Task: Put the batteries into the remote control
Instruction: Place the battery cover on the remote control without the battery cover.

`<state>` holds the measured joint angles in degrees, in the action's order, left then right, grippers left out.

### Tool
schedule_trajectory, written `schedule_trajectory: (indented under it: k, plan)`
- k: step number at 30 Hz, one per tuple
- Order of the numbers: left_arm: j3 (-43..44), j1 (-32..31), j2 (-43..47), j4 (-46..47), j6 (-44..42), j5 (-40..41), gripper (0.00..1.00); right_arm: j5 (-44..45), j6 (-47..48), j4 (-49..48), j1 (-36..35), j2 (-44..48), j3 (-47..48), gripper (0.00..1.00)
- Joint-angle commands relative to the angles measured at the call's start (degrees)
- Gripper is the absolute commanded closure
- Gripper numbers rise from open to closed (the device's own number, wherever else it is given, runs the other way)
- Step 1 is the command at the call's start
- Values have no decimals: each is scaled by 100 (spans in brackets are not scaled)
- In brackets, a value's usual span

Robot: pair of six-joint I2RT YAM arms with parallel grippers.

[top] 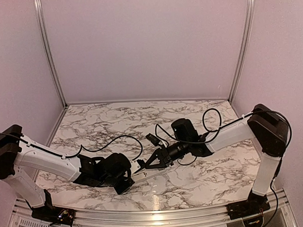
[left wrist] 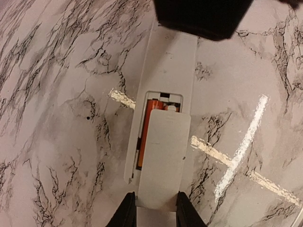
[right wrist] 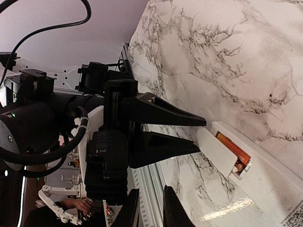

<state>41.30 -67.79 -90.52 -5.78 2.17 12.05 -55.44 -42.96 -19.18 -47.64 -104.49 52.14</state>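
The white remote control [left wrist: 173,61] lies with its battery bay facing up. A reddish-orange battery [left wrist: 146,127] sits in the bay, and the end of a second one shows beside it. A white battery cover [left wrist: 163,161] lies askew over most of the bay. My left gripper [left wrist: 155,197] is shut on the cover's near end. My right gripper [right wrist: 151,196] has a narrow gap and holds nothing. It hovers at the remote's far end [left wrist: 203,16]. The right wrist view shows the remote [right wrist: 272,187], the cover [right wrist: 215,151] and the left fingers [right wrist: 165,113].
The marble table [top: 116,120] has aluminium rails at its front edge. In the top view the two grippers meet near the front centre, left [top: 138,170] and right [top: 152,162]. A black cable [top: 112,143] trails across the table.
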Motion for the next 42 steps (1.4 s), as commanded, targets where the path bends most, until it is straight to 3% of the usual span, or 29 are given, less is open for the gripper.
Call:
schedule_trajectory:
  k: [1, 16, 42]
  plan:
    - [-4, 54, -155, 79, -57, 32, 80, -26, -273, -429, -70, -236, -46, 84]
    - [-9, 143, -184, 160, -175, 55, 79, -186, -813, -1264, -105, -762, -75, 90]
    - [154, 178, 66, -96, -191, 56, 75, -64, -509, -751, -167, -932, 160, 93]
